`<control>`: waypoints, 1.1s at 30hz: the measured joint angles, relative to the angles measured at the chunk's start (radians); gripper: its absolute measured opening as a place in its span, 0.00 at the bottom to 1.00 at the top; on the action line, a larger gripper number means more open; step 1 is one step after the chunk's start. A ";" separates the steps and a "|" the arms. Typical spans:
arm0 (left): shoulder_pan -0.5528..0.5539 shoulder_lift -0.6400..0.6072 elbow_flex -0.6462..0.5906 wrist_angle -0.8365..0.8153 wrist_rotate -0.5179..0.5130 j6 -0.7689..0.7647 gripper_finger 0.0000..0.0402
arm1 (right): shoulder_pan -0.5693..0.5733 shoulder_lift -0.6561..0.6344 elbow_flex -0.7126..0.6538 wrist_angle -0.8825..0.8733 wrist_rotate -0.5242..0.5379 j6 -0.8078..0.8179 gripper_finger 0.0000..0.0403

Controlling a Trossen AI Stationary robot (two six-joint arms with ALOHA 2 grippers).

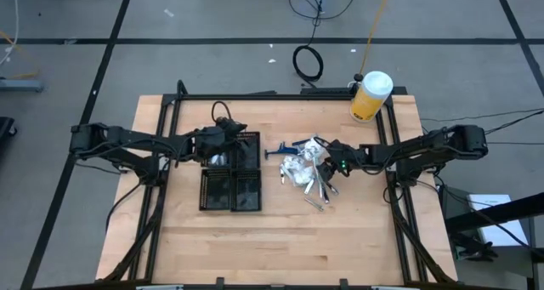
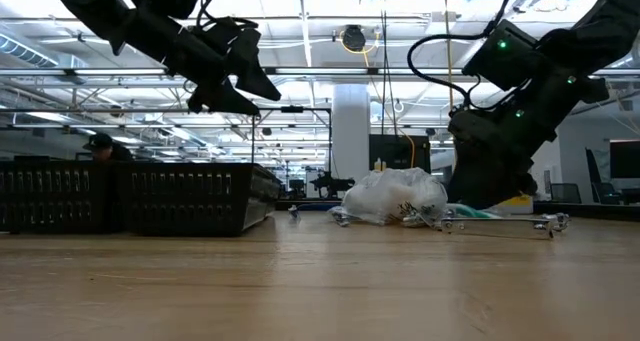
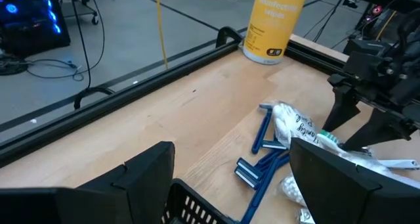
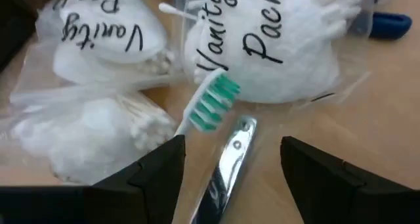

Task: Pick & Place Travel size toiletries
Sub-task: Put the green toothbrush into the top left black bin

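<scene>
Silvery metal, a nail clipper-like piece (image 4: 231, 155), lies on the wooden counter (image 1: 357, 230) directly between the spread fingers of the right gripper (image 4: 230, 168), which is wide apart and holds nothing. Beside that piece rests a white toothbrush (image 4: 209, 106) with green bristles, its head touching the clear packets (image 4: 262, 40) lettered "Vanity Pack", filled with cotton pads and swabs. Just beyond the packets, away from the right gripper, lie the blue razors (image 3: 262, 161), crossing one another. Past the razors stands the black tray (image 1: 231, 173), and the left gripper (image 1: 228, 143) hangs above its far compartments, fingers wide and empty; something pale (image 1: 218, 160) sits in a compartment there. Farthest from the pile, at the counter's back edge, stands the yellow jar (image 1: 370, 96).
</scene>
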 joint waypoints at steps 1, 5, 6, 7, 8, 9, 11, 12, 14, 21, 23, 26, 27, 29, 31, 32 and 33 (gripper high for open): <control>0.000 0.000 0.000 0.000 0.000 0.000 0.74 | 0.000 0.000 0.000 0.006 -0.006 -0.003 0.59; 0.000 0.000 0.000 0.000 0.000 0.000 0.74 | 0.000 0.000 0.000 0.044 -0.021 -0.015 0.59; 0.000 0.000 0.000 0.000 0.000 0.000 0.74 | 0.000 0.000 0.000 0.052 -0.021 -0.017 0.59; 0.000 0.000 0.000 0.000 0.000 0.001 0.74 | 0.000 0.000 0.000 0.058 -0.021 -0.019 0.59; 0.000 0.000 0.000 0.000 0.000 0.001 0.74 | 0.000 0.000 0.000 0.064 -0.020 -0.022 0.59; 0.000 0.000 0.000 0.000 0.000 0.001 0.74 | 0.000 0.000 0.000 0.069 -0.020 -0.025 0.59; 0.000 0.000 0.000 0.000 0.000 0.001 0.74 | -0.001 0.000 0.000 0.082 -0.020 -0.026 0.59; 0.000 0.000 0.000 0.000 0.000 0.001 0.74 | -0.001 0.000 0.000 0.087 -0.020 -0.027 0.59; 0.000 0.000 0.000 -0.001 0.000 0.001 0.74 | -0.001 0.000 0.000 0.088 -0.019 -0.032 0.59; 0.000 0.000 0.000 -0.001 0.000 0.002 0.74 | -0.001 0.000 0.000 0.076 -0.016 -0.034 0.59; 0.000 0.000 0.000 -0.001 0.000 0.003 0.74 | -0.001 0.000 0.000 0.074 -0.015 -0.041 0.58; 0.000 0.000 0.000 -0.001 0.000 0.003 0.74 | -0.001 0.002 0.000 0.073 -0.015 -0.042 0.56; 0.000 0.000 0.000 -0.001 0.000 0.003 0.74 | -0.001 0.007 0.000 0.076 -0.015 -0.042 0.55; 0.000 0.000 0.000 -0.001 0.000 0.002 0.74 | -0.001 0.016 0.000 0.083 -0.017 -0.042 0.52; 0.000 0.000 0.000 -0.001 0.001 0.002 0.74 | -0.001 0.032 0.000 0.095 -0.018 -0.042 0.50; 0.000 0.000 0.000 -0.001 0.000 0.002 0.74 | -0.001 0.043 0.000 0.097 -0.018 -0.042 0.49; 0.000 0.000 0.000 -0.001 0.001 0.002 0.74 | 0.000 0.054 0.000 0.095 -0.017 -0.042 0.48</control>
